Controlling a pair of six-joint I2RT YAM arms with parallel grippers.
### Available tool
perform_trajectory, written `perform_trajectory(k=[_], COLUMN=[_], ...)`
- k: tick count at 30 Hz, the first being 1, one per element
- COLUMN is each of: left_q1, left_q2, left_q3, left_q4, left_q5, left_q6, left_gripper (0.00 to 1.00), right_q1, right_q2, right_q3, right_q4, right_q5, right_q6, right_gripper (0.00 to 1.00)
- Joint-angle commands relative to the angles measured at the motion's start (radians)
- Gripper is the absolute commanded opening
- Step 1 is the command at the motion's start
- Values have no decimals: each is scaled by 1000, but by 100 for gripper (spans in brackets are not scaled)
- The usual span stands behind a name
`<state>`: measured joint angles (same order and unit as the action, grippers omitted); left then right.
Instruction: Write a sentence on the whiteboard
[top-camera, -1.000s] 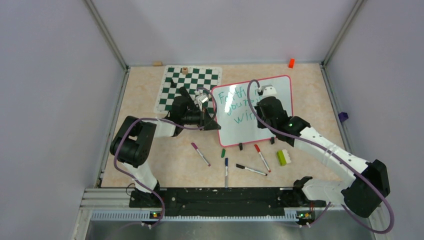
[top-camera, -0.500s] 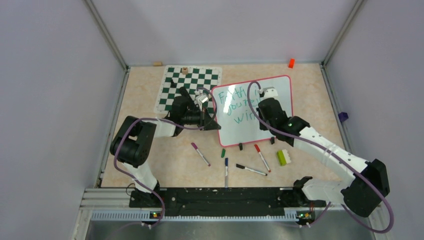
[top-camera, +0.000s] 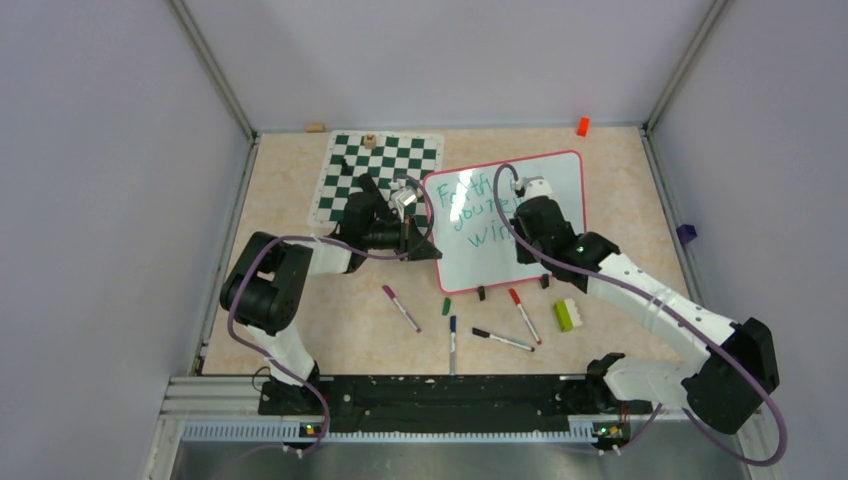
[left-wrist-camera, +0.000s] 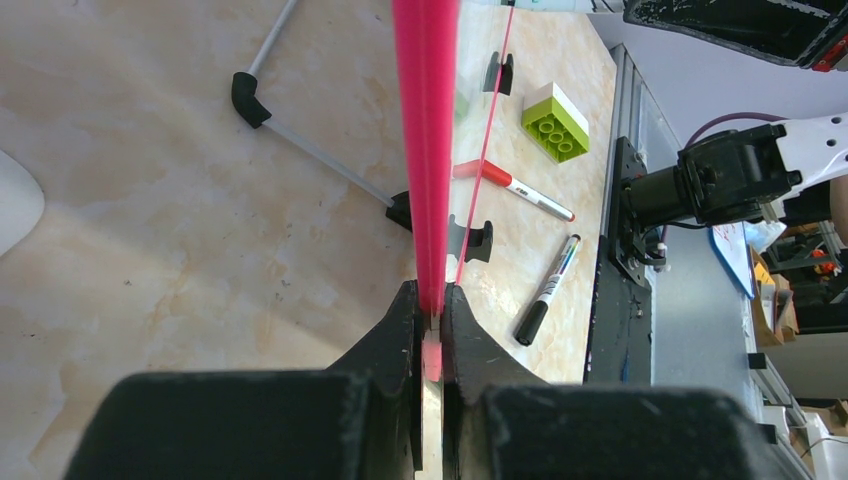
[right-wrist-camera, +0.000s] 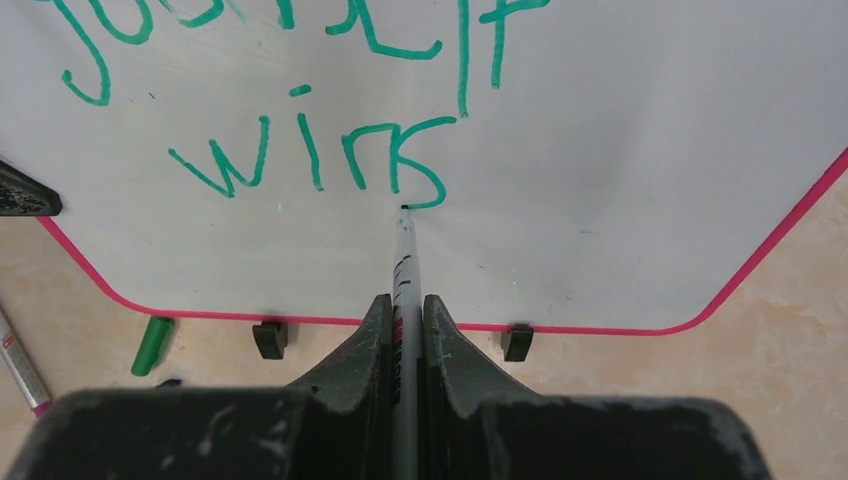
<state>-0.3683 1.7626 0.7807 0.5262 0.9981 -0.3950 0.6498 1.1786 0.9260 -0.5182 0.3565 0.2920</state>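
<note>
Standing propped on tabletop (top-camera: 300, 290), just beside chess mat (top-camera: 385, 165): whiteboard (top-camera: 558, 172), touching both arms. Unmoved over the last second, as is the left arm.

Left gripper (left-wrist-camera: 432, 300) clamped tight on whiteboard's side edge, steadying it.

Right gripper (right-wrist-camera: 405, 300) closed around marker (right-wrist-camera: 404, 255), pointing at the board face. Shifted a little toward the near edge over the last second, a small move only.

Sentence (top-camera: 472, 212) now three teal-green lines; bottom line reads "wins" in right wrist view. Marker tip at the tail of the final "s", touching or just off the surface, cannot tell which.

Judging from that: lettering done, at most a closing full stop left, then lift off and release.

Lying unused near the front of the board: spare markers (top-camera: 400, 307) and green brick (top-camera: 567, 314).
</note>
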Motion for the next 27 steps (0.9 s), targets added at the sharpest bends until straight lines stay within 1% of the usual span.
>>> perform_trajectory(k=[1,7,12,14,16,21,27], left_q1=[-3,-3,-4,-4,-4,-4,-4], left_q2=[-29,-34,-49,-49,-46,-44,-50], left_q3=[-9,-11,-9,-4,-3,-3,-6], left_q4=[2,-6,-41,-52,-57,-56,-57], left_q5=[-11,-18,-42,-43,-45,-48,-53], left_q6=[20,25,45,54,57,59,61], left_gripper=[0,0,0,5,7,8,8], right_q1=[-13,-13,-13,-13,-13,-14,-15], right_q2=[-8,-100,-218,-258,-278,-246,-155], right_q3=[35,27,-31,-48,-56,-54,-37], right_q4=[50,61,110,116,114,63,65], right_q5=[-43,-42,-22,-9,9,127,159], right_q6=[2,7,6,6,4,26,68], right_gripper=[0,0,0,0,0,0,0])
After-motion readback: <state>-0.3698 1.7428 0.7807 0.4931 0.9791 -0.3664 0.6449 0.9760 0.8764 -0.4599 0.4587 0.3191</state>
